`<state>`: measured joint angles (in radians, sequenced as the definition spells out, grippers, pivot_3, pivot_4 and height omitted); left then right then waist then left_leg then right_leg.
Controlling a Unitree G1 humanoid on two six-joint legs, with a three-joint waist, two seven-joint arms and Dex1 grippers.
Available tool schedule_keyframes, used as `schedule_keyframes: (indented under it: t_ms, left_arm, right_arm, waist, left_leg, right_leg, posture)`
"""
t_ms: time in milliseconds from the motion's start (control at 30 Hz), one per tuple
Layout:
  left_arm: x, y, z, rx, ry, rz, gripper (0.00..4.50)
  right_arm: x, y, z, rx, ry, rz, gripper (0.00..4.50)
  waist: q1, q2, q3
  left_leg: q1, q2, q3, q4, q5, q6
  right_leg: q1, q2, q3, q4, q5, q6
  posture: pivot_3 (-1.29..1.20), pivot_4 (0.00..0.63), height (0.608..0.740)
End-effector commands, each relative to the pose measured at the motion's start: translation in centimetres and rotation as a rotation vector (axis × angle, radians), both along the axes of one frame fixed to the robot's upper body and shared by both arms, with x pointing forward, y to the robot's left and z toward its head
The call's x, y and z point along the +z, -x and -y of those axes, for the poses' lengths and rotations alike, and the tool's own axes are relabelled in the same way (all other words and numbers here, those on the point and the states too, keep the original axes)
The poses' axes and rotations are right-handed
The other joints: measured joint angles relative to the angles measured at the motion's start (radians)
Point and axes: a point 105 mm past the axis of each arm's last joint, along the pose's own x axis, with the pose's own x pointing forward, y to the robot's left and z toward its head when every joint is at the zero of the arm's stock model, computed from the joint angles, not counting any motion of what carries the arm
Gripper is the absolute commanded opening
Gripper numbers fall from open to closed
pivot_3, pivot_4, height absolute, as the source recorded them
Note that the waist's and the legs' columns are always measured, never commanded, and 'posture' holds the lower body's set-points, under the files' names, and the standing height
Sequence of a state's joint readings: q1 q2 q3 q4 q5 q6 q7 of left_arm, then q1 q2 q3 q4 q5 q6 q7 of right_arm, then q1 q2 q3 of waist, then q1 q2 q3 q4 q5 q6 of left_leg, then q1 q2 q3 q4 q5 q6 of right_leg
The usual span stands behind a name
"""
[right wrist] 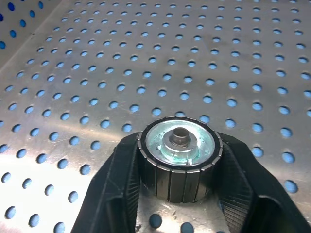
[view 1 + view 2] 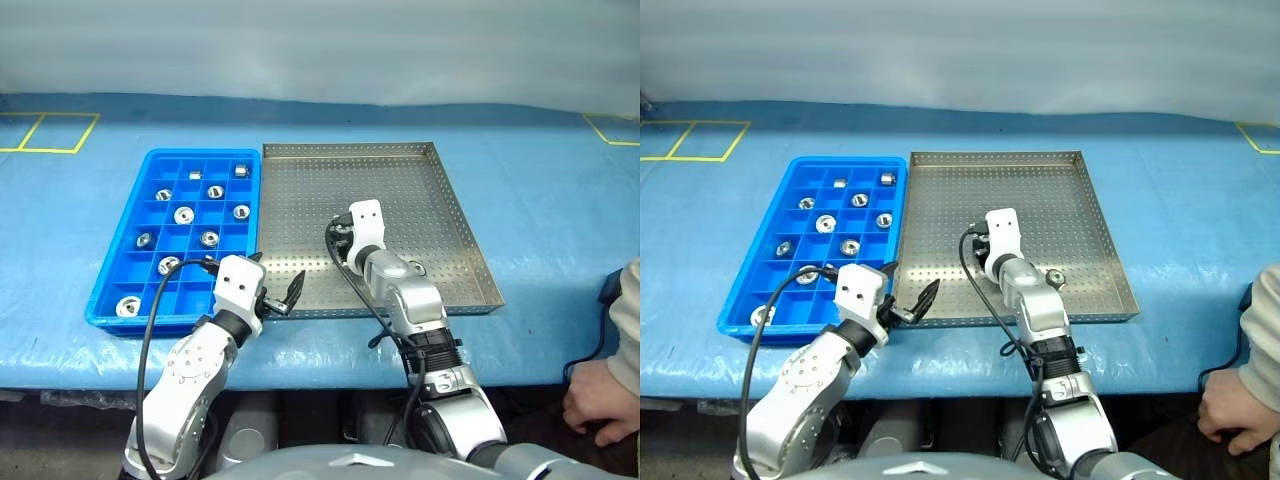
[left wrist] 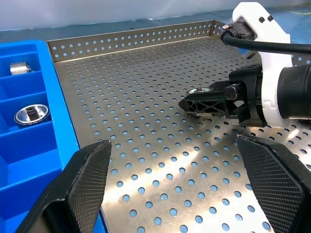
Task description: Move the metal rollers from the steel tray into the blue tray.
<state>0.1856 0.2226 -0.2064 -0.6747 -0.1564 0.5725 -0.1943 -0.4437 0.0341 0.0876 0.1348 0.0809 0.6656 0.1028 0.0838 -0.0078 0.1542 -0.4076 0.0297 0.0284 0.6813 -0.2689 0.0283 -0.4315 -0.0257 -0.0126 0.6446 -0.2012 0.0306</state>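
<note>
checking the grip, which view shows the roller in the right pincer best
Right wrist view: the roller sits close up between both fingers. Left wrist view shows just its top edge above the right pincer; in the eye views the arm hides it.

Light was bright and even; glare streaked the steel tray (image 3: 160, 160) (strongest near the camera), and focus stayed sharp.

The right gripper (image 3: 210, 103) is reaching forward and angling slightly downward, its jaws clamping on a roller (image 1: 179, 160) from both sides. The left gripper (image 2: 280, 293) is hovering closer to the body, pointing forward and toward the right arm, its jaws standing wide apart with nothing between them. A person's hand (image 2: 592, 398) is resting at the far right.
</note>
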Motion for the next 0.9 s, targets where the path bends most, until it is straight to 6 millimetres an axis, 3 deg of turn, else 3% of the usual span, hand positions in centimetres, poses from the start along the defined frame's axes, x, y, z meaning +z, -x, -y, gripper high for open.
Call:
schedule_keyframes:
  t_ms: [33,233,500,700,900]
  left_arm:
    - [2.5,0.2,-0.6,0.052,0.013,0.112,4.5]
    - [3.9,0.3,-4.1,0.265,0.031,0.171,4.5]
    - [3.6,1.9,-6.9,0.391,0.012,0.15,4.5]
    - [2.7,2.8,-6.6,0.361,0.0,0.103,4.5]
    - [0.4,3.8,-4.6,0.225,-0.044,0.002,4.5]
  right_arm:
    - [2.9,0.0,-1.5,0.062,-0.025,0.089,1.71]
    - [7.2,0.1,-5.1,0.211,-0.05,0.209,1.71]
    - [10.1,2.0,-11.3,0.472,-0.043,0.285,1.71]
    - [9.2,3.6,-13.8,0.59,-0.001,0.258,1.71]
    - [7.1,3.6,-12.7,0.584,0.058,0.195,1.71]
  waist:
    - [0.001,0.0,0.0]
    - [0.013,0.0,0.001]
    - [0.067,0.0,0.001]
    - [0.119,0.0,0.001]
    - [0.152,0.0,0.001]
  left_leg:
    - [0.0,0.0,0.0,0.0,0.0,0.0]
    - [-0.001,0.0,-0.001,0.0,0.0,0.0]
    - [-0.002,0.0,-0.004,-0.001,0.0,0.0]
    - [-0.004,0.0,-0.005,-0.001,0.0,-0.001]
    - [-0.004,0.0,-0.005,0.0,0.0,-0.001]
  right_leg:
    - [0.0,0.0,0.0,0.0,0.0,0.0]
    - [-0.001,0.0,-0.001,0.0,0.0,0.0]
    - [-0.001,0.001,-0.004,-0.001,0.0,-0.001]
    - [-0.001,-0.001,-0.006,-0.002,-0.002,-0.002]
    - [-0.002,-0.001,-0.007,-0.002,-0.004,-0.005]
  posture:
    - [0.34,0.15,0.74]
    - [0.42,0.15,0.74]
    - [0.49,0.15,0.74]
    - [0.51,0.15,0.74]
    - [0.49,0.15,0.74]
